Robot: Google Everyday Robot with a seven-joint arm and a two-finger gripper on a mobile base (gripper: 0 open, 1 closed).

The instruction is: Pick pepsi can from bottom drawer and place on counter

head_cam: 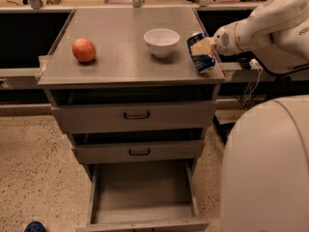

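Low over the grey matte surface [120, 57] edge, our gripper [201, 47] is letting go of a tilted dark blue can [205, 65]; released, it may topple off.

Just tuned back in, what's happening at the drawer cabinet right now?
The arm's end effector is letting go of the pepsi can, which is tilted over the right edge of the counter, just right of the white bowl. Whether the can touches the surface I cannot tell. The bottom drawer stands pulled open, with no can in it. An apple sits on the counter's left side.
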